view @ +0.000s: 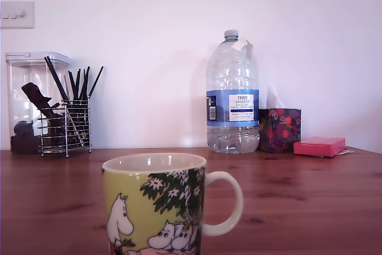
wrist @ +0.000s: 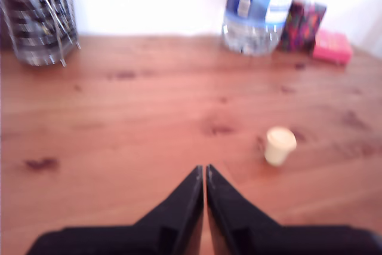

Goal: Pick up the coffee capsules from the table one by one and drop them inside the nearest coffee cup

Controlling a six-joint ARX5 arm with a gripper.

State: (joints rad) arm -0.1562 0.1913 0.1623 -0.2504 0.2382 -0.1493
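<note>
The worktop (view: 310,195) is the biggest thing here. It is red-brown wood with dark knots, and it fills the lower half of both views.

Next comes the big water bottle (view: 232,94), standing at the back of the worktop against the white wall, right of the middle of the exterior view. At the far left of that view stands a clear plastic tub (view: 27,103), with a wire holder (view: 65,126) full of dark sticks just beside it.

The coffee cup (view: 156,207) is at the bottom middle of the exterior view, very close to the camera. It is yellow-green with white cartoon animals, and its white handle points to the exterior view's right. I cannot see inside it.

A dark flowery tissue box (view: 279,129) and a flat pink box (view: 319,146) sit to the right of the bottle.

The black fingers (wrist: 205,171) poke up from the bottom middle of the wrist view. Their tips are pressed together and hold nothing.

The smallest thing is one beige coffee capsule (wrist: 279,145). It sits on the bare wood at the lower right of the wrist view, near the fingers but not touching. I see no green one.

I think the closed fingers could bump the capsule and roll it away if they do not open first. The wrist view is blurry, so aiming may be hard.
</note>
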